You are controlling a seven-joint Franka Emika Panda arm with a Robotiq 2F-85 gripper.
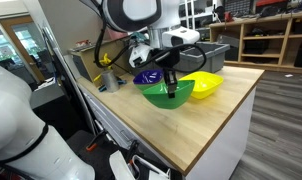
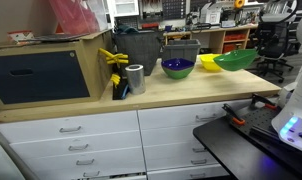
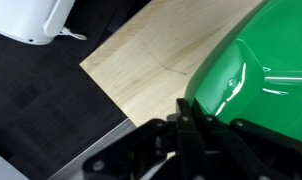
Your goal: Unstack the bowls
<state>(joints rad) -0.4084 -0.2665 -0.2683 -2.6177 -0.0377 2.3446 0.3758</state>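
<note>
A pale wooden countertop (image 1: 216,120) over white drawers (image 2: 91,135) carries three small bowls. The robot's black gripper (image 1: 171,86) reaches down from above, and its jaws are closed tight on the edge of a glossy green plastic bowl (image 1: 159,97) with a rounded-square rim. In the wrist view, the gripper (image 3: 188,122) pinches the green bowl (image 3: 261,70) at its rim, with bare wood and dark floor beyond. In an exterior view the green bowl (image 2: 236,60) looks tilted; it is held in the air above the counter. Just beside it lies a glossy yellow plastic bowl (image 1: 207,84), partly overlapped by the green one in that view. A glossy dark blue-purple plastic bowl (image 2: 177,68) stands upright in another green bowl, apart from both. Behind the bowls sits a grey rectangular bin (image 1: 213,52).
</note>
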